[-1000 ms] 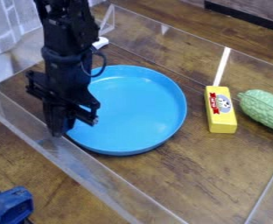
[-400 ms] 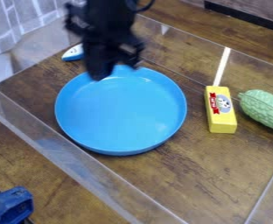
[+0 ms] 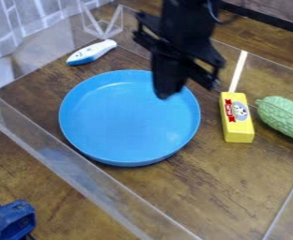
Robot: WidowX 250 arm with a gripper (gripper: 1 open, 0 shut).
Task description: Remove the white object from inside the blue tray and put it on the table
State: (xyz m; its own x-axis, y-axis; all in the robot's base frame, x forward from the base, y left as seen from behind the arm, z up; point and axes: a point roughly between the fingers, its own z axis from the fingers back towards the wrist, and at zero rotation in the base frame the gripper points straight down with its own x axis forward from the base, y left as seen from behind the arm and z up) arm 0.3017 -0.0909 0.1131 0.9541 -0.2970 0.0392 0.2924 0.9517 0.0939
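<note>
Claw [image 3: 169, 89] shifted right, white object [image 3: 90, 52] far left.

1 camera looks down obliquely from high beside the table [image 3: 61, 141]; fairly near; blue tray [image 3: 112, 141] central

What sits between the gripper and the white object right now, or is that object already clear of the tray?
Nothing visible stands between them. The white object already lies on the table, outside the blue tray, beyond its far-left rim. The gripper hangs over the tray's far right side, jaws open and empty.
</note>
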